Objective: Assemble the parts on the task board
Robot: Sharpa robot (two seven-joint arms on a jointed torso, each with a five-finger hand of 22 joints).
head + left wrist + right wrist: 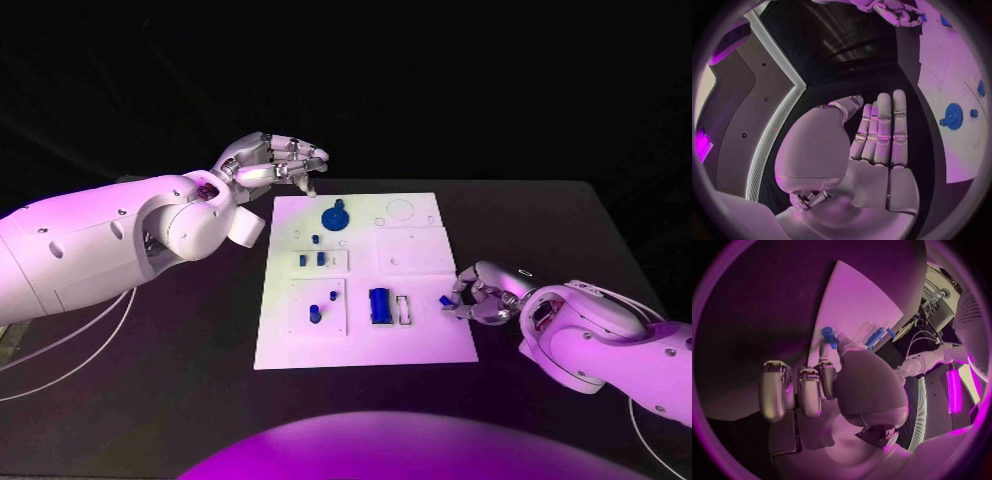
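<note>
The white task board [418, 345] lies mid-table. On it are a round blue disc with a knob [336, 217] [952, 116], a blue block [379, 305] [876, 336] and several small blue parts, such as one pair [312, 259]. My right hand [480, 297] [826, 385] sits at the board's right edge with its fingers curled in, pinching a small blue part [447, 298] [828, 335] at its fingertips. My left hand [274, 160] [879, 135] hangs raised beyond the board's far left corner, fingers straight and together, holding nothing.
The black table [188, 350] surrounds the board, with bare surface to the left, right and front. My left forearm [116, 240] stretches over the table's left side. White cables [72, 350] trail under it.
</note>
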